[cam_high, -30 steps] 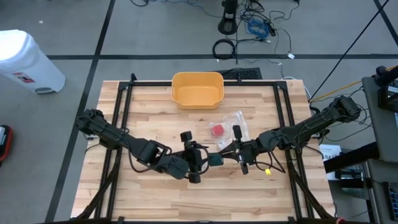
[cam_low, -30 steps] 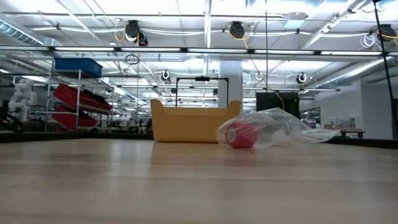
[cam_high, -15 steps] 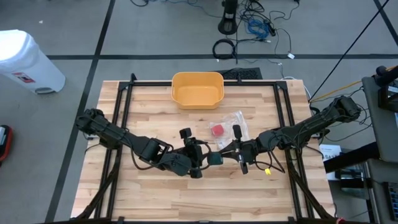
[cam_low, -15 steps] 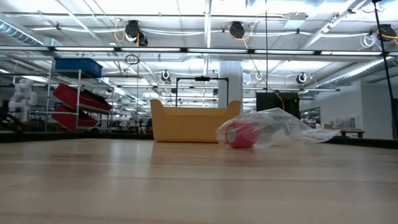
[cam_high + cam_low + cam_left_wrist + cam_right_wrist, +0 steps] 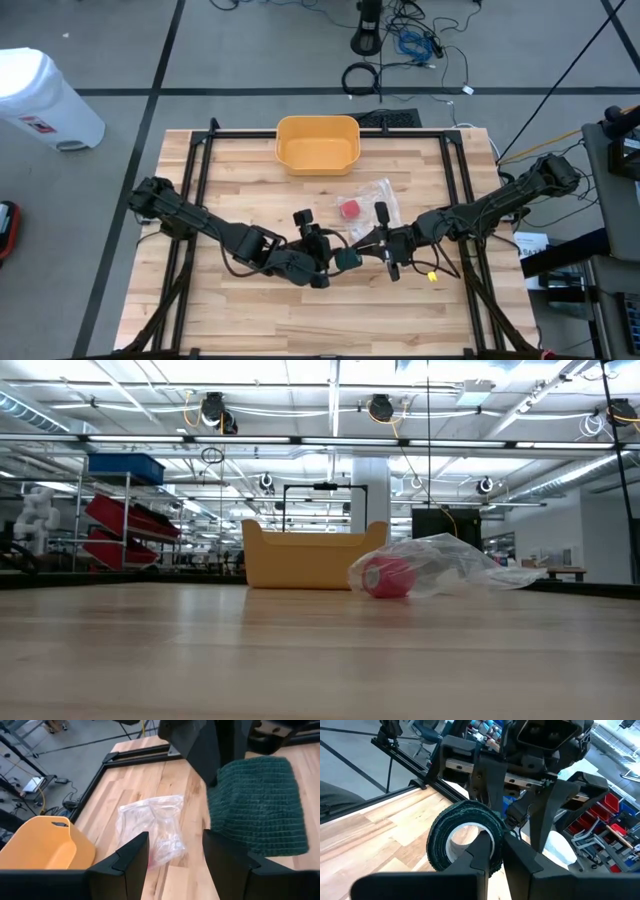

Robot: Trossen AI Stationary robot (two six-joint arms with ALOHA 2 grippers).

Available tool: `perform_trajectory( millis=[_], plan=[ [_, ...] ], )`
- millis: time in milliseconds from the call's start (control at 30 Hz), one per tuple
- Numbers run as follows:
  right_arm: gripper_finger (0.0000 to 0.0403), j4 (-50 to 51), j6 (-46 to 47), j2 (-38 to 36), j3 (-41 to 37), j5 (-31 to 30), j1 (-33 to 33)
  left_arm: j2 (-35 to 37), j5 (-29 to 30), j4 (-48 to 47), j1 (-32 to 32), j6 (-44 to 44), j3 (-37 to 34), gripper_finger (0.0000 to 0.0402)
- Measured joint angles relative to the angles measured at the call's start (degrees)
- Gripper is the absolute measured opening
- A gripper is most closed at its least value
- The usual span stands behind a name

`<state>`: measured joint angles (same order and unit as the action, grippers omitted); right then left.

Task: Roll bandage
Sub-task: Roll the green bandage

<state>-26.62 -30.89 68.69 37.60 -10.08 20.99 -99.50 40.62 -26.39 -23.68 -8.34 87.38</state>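
A: Right gripper (image 5: 358, 252), centre of the high view, a touch below the middle. Fingers (image 5: 487, 851) pinched onto the wall of the green roll (image 5: 466, 834), one inside the core, one outside. That's a firm clamp.

B: And the roll (image 5: 347, 258) sits dead between the two arms, above the boards?

A: Between them, yes. It's held up clear of the table (image 5: 250, 180).

B: Left gripper?

A: Left gripper (image 5: 322, 262) is just left of the roll, jaws apart. Its own camera shows both fingers (image 5: 131, 860) spread with bare wood in the gap; the roll (image 5: 256, 805) fills the upper right of that frame, beyond the fingers, nothing clamped.

B: Farther out?

A: A clear bag (image 5: 372, 198) lies just above the grippers, a red roll (image 5: 349, 209) in it. In the low view the bag (image 5: 440, 565) sits right of centre, the red roll (image 5: 387, 576) at its left end. A yellow bin (image 5: 317, 144) stands at the table's upper edge, middle of frame.
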Motion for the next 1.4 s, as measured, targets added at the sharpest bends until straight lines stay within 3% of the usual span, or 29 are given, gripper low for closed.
perform_trajectory(
  millis=[633, 933, 1167, 1400],
  plan=[
    [0.0034, -4.2, 2.0, -0.1, 0.0, -0.3, 0.1, 2.8, 5.5, 0.0, -7.3, 2.7, 1.0, 0.0191],
    [0.0034, -6.9, 7.1, -3.3, 0.0, 0.2, 0.7, 2.5, 12.2, 4.4, -11.7, 4.8, 1.0, 0.0191],
    [0.0034, -10.3, 12.8, -5.1, 0.0, 7.2, 0.9, 1.0, 14.1, 19.7, -12.3, 17.5, 1.0, 0.0191],
    [0.0034, -12.9, 13.7, -5.2, 0.0, 7.5, 2.0, -0.5, 12.4, 30.0, -12.3, 21.8, 1.0, 0.0191]
  ],
)
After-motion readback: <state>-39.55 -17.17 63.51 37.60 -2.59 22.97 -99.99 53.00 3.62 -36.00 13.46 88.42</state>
